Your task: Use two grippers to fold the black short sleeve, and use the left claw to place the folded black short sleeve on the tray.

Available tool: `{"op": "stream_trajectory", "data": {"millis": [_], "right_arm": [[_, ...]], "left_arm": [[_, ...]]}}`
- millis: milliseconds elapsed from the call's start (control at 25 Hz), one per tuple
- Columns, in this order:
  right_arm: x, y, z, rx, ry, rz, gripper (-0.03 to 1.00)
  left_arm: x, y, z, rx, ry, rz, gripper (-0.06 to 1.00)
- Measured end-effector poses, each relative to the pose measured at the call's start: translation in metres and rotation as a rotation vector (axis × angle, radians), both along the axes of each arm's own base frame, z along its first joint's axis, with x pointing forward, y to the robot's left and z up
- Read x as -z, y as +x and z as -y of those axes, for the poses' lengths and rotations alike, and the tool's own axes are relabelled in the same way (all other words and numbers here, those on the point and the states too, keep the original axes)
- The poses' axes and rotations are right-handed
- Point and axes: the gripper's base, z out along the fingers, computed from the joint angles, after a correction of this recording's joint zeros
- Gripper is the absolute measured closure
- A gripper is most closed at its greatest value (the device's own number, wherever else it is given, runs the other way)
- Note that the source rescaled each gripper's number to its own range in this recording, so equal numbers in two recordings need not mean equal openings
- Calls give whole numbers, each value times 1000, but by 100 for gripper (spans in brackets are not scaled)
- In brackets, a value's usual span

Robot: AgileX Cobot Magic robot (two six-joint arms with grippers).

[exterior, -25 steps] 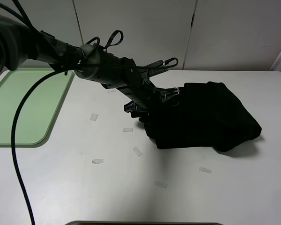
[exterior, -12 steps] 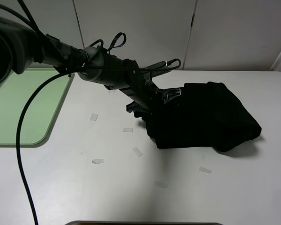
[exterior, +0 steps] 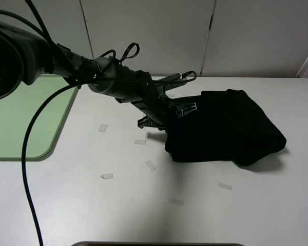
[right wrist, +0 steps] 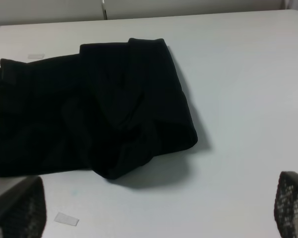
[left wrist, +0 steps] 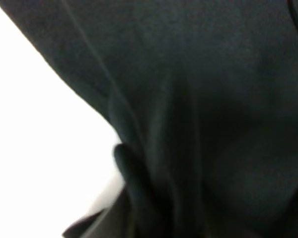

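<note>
The black short sleeve (exterior: 226, 128) lies as a folded, rumpled bundle on the white table, right of centre. My left gripper (exterior: 167, 119) reaches across to its left edge, and its tip is sunk into the cloth there. The left wrist view is filled with black short sleeve fabric (left wrist: 213, 99), gathered in pleats that converge at the jaws, so the gripper is shut on it. In the right wrist view the right gripper (right wrist: 154, 210) hangs open above the table, short of the black short sleeve (right wrist: 89, 109), with nothing between its fingertips (right wrist: 293, 203). The pale green tray (exterior: 20, 118) sits at the far left.
Several small pale tape scraps (exterior: 107, 176) are scattered on the table in front of and left of the shirt. A black cable (exterior: 25, 154) loops down from the left arm over the table's left side. White wall panels stand behind the table.
The left arm has edged down into the shirt's left edge. That edge has drawn in slightly as the jaws closed on the cloth. The rest of the shirt is unmoved.
</note>
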Motion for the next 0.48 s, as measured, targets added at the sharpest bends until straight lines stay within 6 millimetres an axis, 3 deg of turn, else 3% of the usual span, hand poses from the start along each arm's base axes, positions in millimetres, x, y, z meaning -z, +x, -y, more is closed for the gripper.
{"op": "stream_trajectory", "data": {"millis": [280,480], "right_arm": [[0,0,0,0,0,0,-3],[0,0,0,0,0,0,-3]], "left_arm": [[0,1,-1,-13,-7,-12,83],[-9,3,-13,-12,-3,-86,83]]}}
